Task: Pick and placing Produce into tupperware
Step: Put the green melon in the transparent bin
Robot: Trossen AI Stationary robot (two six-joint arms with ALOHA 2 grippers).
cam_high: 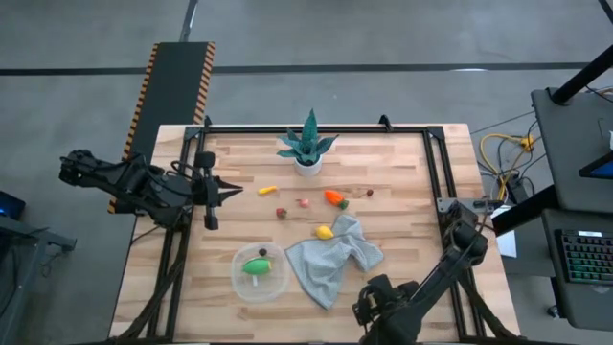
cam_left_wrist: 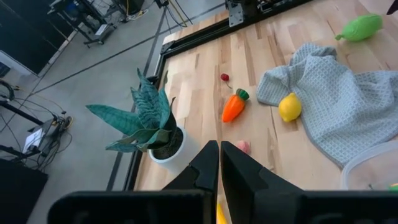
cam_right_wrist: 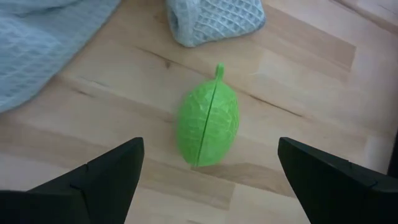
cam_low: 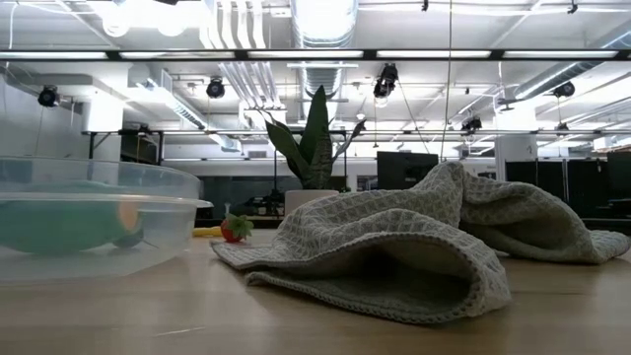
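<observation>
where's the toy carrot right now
In the high view the toy carrot lies on the table's middle, between the potted plant and the grey cloth, just beyond the lemon.

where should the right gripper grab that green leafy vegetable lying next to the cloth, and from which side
Take the green vegetable across its widest middle, coming straight down from above. It lies flat on bare wood, clear of the grey cloth, with its stem tip pointing toward the cloth and a seam running along its length. The right gripper is open and already straddles it, so one finger on each long flank, either side of the seam, should seat well.
</observation>
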